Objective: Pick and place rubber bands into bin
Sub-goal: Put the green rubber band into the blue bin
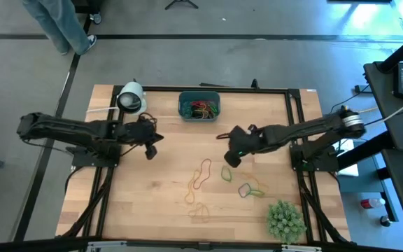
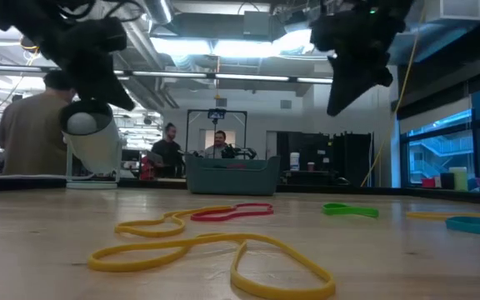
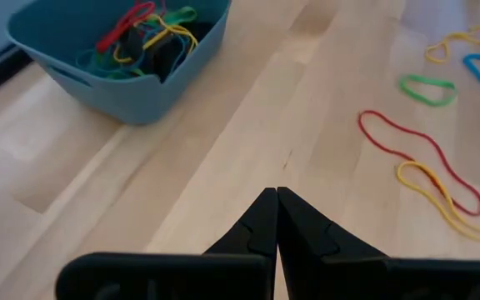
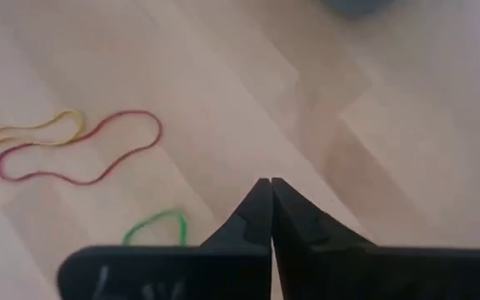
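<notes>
Nearest in the low view: a yellow rubber band (image 2: 211, 258) lies flat across the lower middle of the frame, with a red rubber band (image 2: 232, 212) behind it and a green rubber band (image 2: 350, 209) at right centre, all on the counter (image 2: 40, 242). You can expect these loops to be light, limp and thin. They lie flush on the wood, so pinch a single strand where a curve lifts slightly rather than across the whole loop.

Both arms hang above the counter. In the high view, the right gripper (image 1: 232, 159) at centre right has its jaws clenched on nothing, just above the scattered bands. The left gripper (image 1: 151, 150) at centre left is likewise clenched and empty.

Farthest back, the bin (image 1: 181, 106) sits at upper centre with several bands already inside it.
</notes>
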### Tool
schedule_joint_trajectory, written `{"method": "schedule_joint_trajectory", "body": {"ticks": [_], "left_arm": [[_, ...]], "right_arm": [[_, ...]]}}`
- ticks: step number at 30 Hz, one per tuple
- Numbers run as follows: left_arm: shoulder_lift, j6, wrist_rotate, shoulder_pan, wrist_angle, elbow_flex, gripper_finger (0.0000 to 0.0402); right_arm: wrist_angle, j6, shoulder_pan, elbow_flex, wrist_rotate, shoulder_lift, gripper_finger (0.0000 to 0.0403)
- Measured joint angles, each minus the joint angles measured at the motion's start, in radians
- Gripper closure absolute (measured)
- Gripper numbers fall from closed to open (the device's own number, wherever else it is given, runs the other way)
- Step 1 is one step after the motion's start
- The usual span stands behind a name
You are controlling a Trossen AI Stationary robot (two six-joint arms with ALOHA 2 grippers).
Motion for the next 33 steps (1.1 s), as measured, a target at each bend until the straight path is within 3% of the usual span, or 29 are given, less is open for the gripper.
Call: {"method": "schedule_joint_trajectory", "body": {"ticks": [4,10,21,33], "left_arm": [[-0.076,0.043,0.001,0.0,-0.022,-0.022,0.04],[-0.139,0.08,0.016,0.001,-0.071,-0.038,0.04],[-0.151,0.101,0.083,0.001,-0.092,-0.038,0.0399],[-0.151,0.136,0.134,0.001,-0.096,-0.038,0.04]], "right_arm": [[-0.131,0.165,0.023,0.115,-0.026,0.136,0.0398],[-0.185,0.319,0.039,0.234,-0.155,0.296,0.0358],[-0.177,0.435,0.044,0.265,-0.267,0.431,0.0283],[-0.126,0.479,0.047,0.209,-0.371,0.496,0.0301]]}}
